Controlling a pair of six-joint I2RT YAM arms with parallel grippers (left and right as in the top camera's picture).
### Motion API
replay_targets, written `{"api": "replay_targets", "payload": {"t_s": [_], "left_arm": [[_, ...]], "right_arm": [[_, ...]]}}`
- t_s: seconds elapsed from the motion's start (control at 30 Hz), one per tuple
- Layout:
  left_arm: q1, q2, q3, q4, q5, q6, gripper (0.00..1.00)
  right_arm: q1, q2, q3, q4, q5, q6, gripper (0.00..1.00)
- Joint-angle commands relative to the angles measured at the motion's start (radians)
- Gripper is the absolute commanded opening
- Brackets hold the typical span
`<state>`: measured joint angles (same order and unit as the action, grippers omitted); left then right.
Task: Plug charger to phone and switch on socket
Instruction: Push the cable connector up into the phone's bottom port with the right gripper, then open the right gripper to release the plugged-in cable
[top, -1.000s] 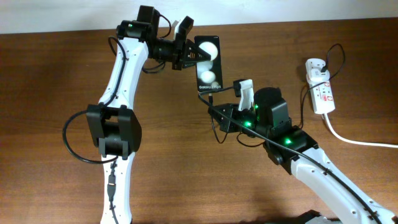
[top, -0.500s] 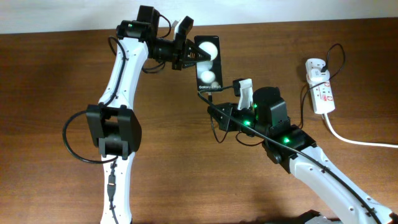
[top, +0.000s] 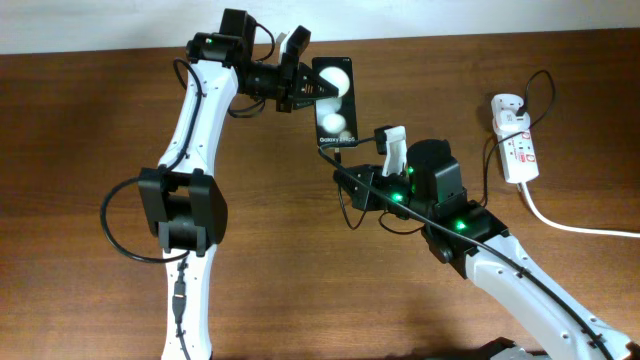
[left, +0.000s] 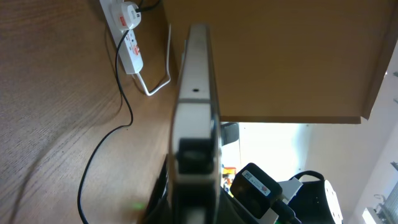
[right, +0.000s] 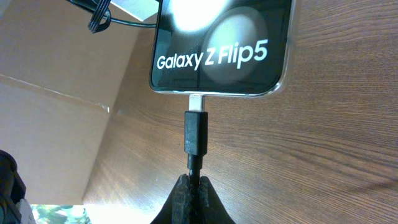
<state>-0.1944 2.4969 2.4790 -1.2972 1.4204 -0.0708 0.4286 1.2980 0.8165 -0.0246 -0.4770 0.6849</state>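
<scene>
The charger's connector (right: 195, 134) is right at the bottom edge of the phone (right: 221, 43), lined up with the port. A short stub of bare metal shows between the black housing and the phone's rim, so it looks started but not fully seated. Whether the tip is actually inside the port is hard to tell from here.

Against a second ago, the overhead view shows the right gripper (top: 386, 148) is no closer to the phone (top: 333, 105). Over the last half second nothing has shifted either. I read that as the approach being over, with only the final push left.

The right gripper (right: 194, 186) has its fingers pinched tight on the cable just behind the connector. That is a slim hold, and the plug could tilt if the push goes off-axis.

The left gripper (top: 305, 88) is clamped on the phone's upper end, bracing it in place. The left wrist camera sees the phone edge-on (left: 196, 93), and it is lifted well off the table.

Well off to the right lies the socket (top: 517, 145), with the white plug adapter (top: 506, 105) already in it and the black cable trailing back. Neither arm is near it, so the switch step is still to come, and its position is too small to read.
</scene>
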Motion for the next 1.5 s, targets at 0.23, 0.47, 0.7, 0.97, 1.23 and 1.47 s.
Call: {"api": "replay_targets", "payload": {"t_s": [0.23,0.47,0.7,0.97,1.23,1.47], "left_arm": [[0.003,-0.001,0.02,-0.003,0.034,0.019,0.0],[0.003,-0.001,0.02,-0.003,0.034,0.019,0.0],[0.002,-0.001,0.02,-0.003,0.034,0.019,0.0],[0.0,-0.001,0.02,-0.005,0.03,0.02,0.0],[-0.014,-0.001,0.02,-0.026,0.029,0.05,0.0],[-0.014,-0.001,0.02,-0.043,0.029,0.065,0.0]], "right_arm": [[-0.006,0.006,0.003,0.003,0.018,0.0,0.04],[-0.006,0.006,0.003,-0.006,0.04,-0.019,0.04],[-0.006,0.006,0.003,0.008,0.044,-0.019,0.04],[-0.044,0.006,0.003,0.037,0.028,-0.002,0.04],[-0.056,0.006,0.003,0.068,0.028,0.002,0.04],[-0.072,0.006,0.003,0.077,0.015,0.004,0.04]]}}
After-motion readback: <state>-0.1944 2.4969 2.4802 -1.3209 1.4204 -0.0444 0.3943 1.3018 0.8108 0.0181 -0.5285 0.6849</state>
